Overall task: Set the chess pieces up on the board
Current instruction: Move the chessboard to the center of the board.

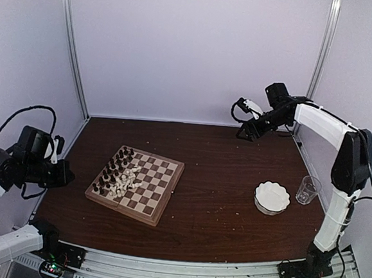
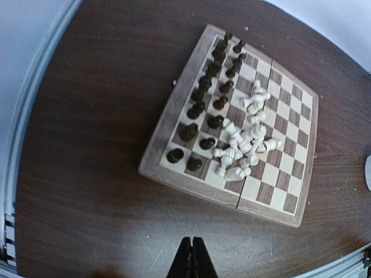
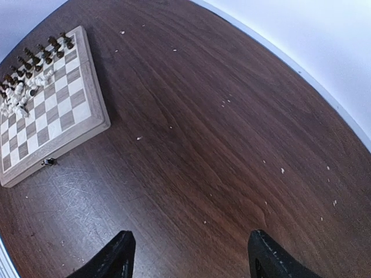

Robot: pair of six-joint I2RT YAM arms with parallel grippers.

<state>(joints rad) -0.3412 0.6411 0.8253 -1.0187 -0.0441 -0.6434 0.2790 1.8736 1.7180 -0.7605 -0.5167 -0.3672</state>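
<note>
The board (image 1: pixel 163 196) lies left of the table's middle, turned at an angle. Dark pieces (image 1: pixel 114 165) stand in two rows along its left side. Cream-white pieces (image 1: pixel 127 178) lie in a jumbled heap beside them on the squares. The left wrist view shows the board (image 2: pixel 156 152), the dark rows (image 2: pixel 210 75) and the cream heap (image 2: pixel 243 145). My left gripper (image 2: pixel 192 249) is shut and empty, high above the table near the board's left side. My right gripper (image 3: pixel 188 255) is open and empty, raised at the far right. The board (image 3: pixel 64 139) shows far off in its view.
A white scalloped bowl (image 1: pixel 271 197) and a clear glass (image 1: pixel 308 189) stand at the right. White crumbs dot the dark wood table (image 1: pixel 228 181). White walls with metal posts close off the back and sides.
</note>
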